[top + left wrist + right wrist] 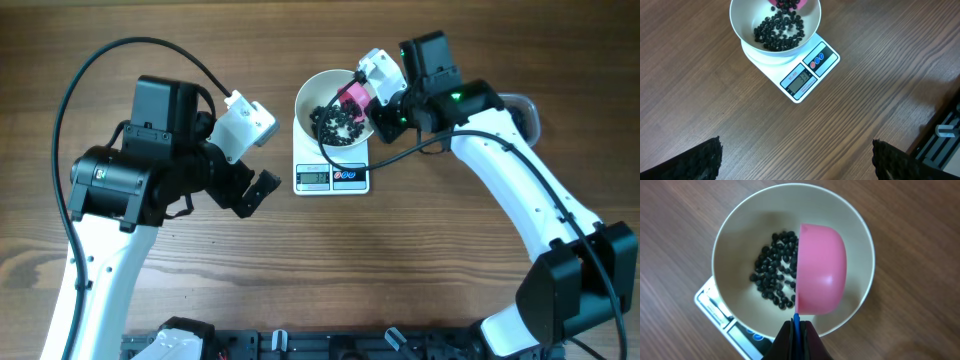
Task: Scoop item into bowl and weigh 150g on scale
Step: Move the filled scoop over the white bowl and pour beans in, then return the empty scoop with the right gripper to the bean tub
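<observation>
The white bowl [305,100] sits on the small white digital scale [332,178] at the middle of the wooden counter [200,290]. A loose patch of glossy black beads [772,272] lies on its floor, covering only part of the bottom. The right gripper [796,327] has its jaws clamped together on the thin blue handle of the pink scoop [821,270]. The scoop is held over the bowl's right half and rolled onto its side, with its mouth turned toward the beads. In the left wrist view a few beads show at the scoop's lip. The left gripper [797,160] hangs over bare counter to the left of the scale, jaws wide apart and holding nothing. The scale's display faces it and reads about 33. The beads look hard, smooth and individually light, so they will likely roll and bounce instead of staying where they land, and they cannot be pinched. They have to ride in the scoop, gripped by its handle and kept level until it is over the bowl. The bowl merely rests on the scale, so any knock against its rim would probably disturb the reading. With so thin a layer, the target weight seems some way off.
</observation>
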### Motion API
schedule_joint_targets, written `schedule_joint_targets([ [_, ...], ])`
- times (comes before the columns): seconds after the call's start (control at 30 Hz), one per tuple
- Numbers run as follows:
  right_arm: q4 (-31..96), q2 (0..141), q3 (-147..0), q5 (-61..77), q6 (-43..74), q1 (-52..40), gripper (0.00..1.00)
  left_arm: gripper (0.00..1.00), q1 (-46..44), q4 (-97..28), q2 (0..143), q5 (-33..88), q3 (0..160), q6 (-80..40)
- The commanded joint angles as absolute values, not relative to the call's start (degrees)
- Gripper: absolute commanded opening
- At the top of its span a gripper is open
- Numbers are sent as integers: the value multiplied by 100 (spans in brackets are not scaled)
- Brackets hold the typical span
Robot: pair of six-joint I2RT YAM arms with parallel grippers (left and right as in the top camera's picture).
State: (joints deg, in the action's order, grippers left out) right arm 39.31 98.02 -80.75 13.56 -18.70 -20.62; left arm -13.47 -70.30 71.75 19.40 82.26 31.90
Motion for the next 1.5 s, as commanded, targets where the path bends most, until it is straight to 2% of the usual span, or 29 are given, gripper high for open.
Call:
schedule_joint_targets([
  [0.0,3822,9638,-8095,843,-2473,-2294,4,100,-1310,-7026,7196,1949,8326,3277],
  [0.03,3662,9629,-8095,519,-2110,-2324,4,100,-1310,-7026,7196,1946,8326,3277],
  [0.07,3625,9631,-8095,856,-2036,-2359,4,100,-1310,-7026,7196,1949,8326,3280],
  [0.1,3760,9629,-8095,832,-2617,-2449,4,100,-1310,-7026,7196,1949,8326,3280],
  [0.13,3741,9614,-8095,10,-2519,-2523,4,100,-1310,-7026,7196,1946,8326,3277],
  [0.17,3688,9614,-8095,176,-2213,-2571,4,100,-1310,-7026,7196,1949,8326,3280],
  [0.2,3782,9614,-8095,574,-2445,-2644,4,100,-1310,-7026,7196,1946,8326,3277],
  [0.23,3828,9614,-8095,158,-2655,-2740,4,100,-1310,-7026,7196,1949,8326,3277],
  [0.27,3734,9614,-8095,-290,-2383,-2786,4,100,-1310,-7026,7196,1949,8326,3280],
  [0.33,3693,9601,-8095,45,-2578,-2895,4,100,-1310,-7026,7196,1949,8326,3277],
  [0.4,3511,9555,-8095,-93,-1892,-2904,4,100,-1310,-7026,7196,1949,8326,3277],
  [0.43,3564,9555,-8095,416,-2106,-2926,4,100,-1310,-7026,7196,1949,8326,3280],
  [0.47,3629,9555,-8095,353,-2244,-2941,4,100,-1310,-7026,7196,1949,8326,3277],
  [0.53,3675,9463,-8106,-598,-1570,-2908,4,100,-1310,-7026,7196,1946,8326,3277],
  [0.67,4578,8455,-8149,-954,-1157,-2403,4,100,-1310,-7026,7196,1946,8326,3277],
  [0.8,6042,7870,-8134,-1525,-1011,-1372,4,100,-1310,-7026,7196,1946,8326,3277],
  [0.9,6619,8086,-8029,-1577,-792,-913,4,100,-1310,-7026,7196,1946,8326,3277],
  [1.07,6711,8276,-8023,-2123,-451,-515,4,100,-1310,-7026,7196,1946,8326,3277],
  [1.37,5741,10044,-8023,-2510,-434,-307,4,100,-1310,-7026,7196,1949,8326,3280],
  [1.47,5542,10368,-8023,-3083,-432,-307,4,100,-1310,-7026,7196,1946,8326,3280],
])
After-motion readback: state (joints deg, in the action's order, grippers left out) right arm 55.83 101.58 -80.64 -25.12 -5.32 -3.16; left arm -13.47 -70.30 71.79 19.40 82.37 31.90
